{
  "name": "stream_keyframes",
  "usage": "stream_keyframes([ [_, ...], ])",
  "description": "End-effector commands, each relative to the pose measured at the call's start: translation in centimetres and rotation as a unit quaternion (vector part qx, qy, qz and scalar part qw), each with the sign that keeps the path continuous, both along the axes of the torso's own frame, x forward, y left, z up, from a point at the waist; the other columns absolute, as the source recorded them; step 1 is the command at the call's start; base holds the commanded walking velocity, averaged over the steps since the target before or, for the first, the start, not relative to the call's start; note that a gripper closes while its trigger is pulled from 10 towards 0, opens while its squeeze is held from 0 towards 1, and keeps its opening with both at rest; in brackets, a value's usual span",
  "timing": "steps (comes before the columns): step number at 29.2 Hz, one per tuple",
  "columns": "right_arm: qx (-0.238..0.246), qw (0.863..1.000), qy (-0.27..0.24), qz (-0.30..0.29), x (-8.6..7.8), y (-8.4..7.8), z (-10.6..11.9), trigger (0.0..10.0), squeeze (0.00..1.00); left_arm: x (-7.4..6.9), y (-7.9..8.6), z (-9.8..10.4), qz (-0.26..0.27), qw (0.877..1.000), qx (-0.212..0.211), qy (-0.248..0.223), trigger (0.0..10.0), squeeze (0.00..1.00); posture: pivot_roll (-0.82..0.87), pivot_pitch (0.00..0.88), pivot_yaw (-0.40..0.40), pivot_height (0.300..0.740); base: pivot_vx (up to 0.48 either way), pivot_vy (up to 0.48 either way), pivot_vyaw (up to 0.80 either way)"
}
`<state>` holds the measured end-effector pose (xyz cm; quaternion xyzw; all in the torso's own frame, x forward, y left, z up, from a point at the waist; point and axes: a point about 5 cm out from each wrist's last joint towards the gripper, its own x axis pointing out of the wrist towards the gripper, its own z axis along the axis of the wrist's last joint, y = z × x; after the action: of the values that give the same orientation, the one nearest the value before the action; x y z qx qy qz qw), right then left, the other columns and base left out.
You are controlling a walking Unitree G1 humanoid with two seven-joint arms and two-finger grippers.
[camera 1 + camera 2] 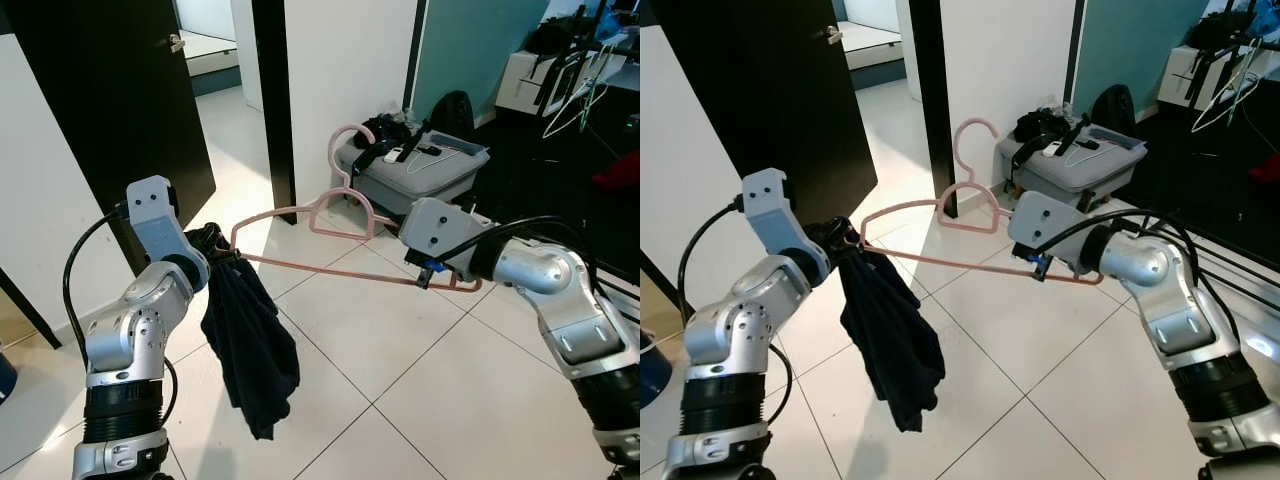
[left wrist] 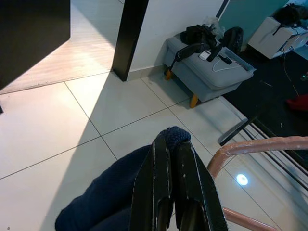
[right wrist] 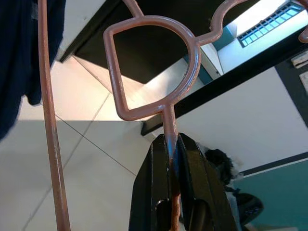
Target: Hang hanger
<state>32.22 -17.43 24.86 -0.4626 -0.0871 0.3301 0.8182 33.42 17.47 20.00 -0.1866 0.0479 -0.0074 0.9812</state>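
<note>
The pink hanger (image 1: pixel 345 240) spans both claws above the tiled floor (image 1: pixel 400 400). Right claw (image 3: pixel 172 144) clamps its frame; left claw (image 2: pixel 172 149) pinches the dark garment (image 1: pixel 250 350) at 9 o'clock. Risk: garment slipping off if the hanger tilts.

Ahead: we see open tile floor (image 1: pixel 420 380) below and in front of both arms | Held across: pink hanger (image 1: pixel 330 220) spans the gap between our claws, dark garment in the left one | Left: black door (image 1: pixel 120 90) near | Centre: white wall (image 1: pixel 350 60), grey ottoman (image 1: pixel 420 175) at its foot.
</note>
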Motion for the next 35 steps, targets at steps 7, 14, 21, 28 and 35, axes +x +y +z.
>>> stream_keyframes([
  [7,-0.032,0.999,-0.016,0.004,0.4,0.9,-0.3,10.0,0.0,-0.2,-1.7,1.4,-0.019,0.999,-0.019,-0.018,10.0,0.0,-0.08,0.0,0.042,0.74,0.0,0.0,0.0],
  [14,-0.03,0.999,-0.012,0.016,0.2,1.9,-0.8,10.0,0.0,-0.4,-3.2,1.1,-0.015,0.998,-0.062,0.006,10.0,0.0,-0.08,0.0,0.044,0.74,0.0,0.0,0.0],
  [21,-0.025,1.0,-0.014,0.007,0.5,2.1,-1.0,10.0,0.0,-0.5,-4.1,1.1,-0.01,0.994,-0.106,0.018,10.0,0.0,-0.08,0.0,0.044,0.74,0.0,0.0,0.0],
  [28,-0.004,1.0,-0.022,-0.015,1.1,2.5,-1.2,10.0,0.0,-1.1,-6.4,0.6,-0.041,0.989,-0.139,0.03,10.0,0.0,-0.07,0.0,0.045,0.74,0.0,0.0,0.0],
  [35,0.027,0.999,0.006,0.024,0.0,4.8,-2.8,10.0,0.0,-0.3,-6.9,1.4,-0.027,0.988,-0.15,0.018,10.0,0.0,-0.08,0.0,0.049,0.74,0.0,0.0,0.0],
])
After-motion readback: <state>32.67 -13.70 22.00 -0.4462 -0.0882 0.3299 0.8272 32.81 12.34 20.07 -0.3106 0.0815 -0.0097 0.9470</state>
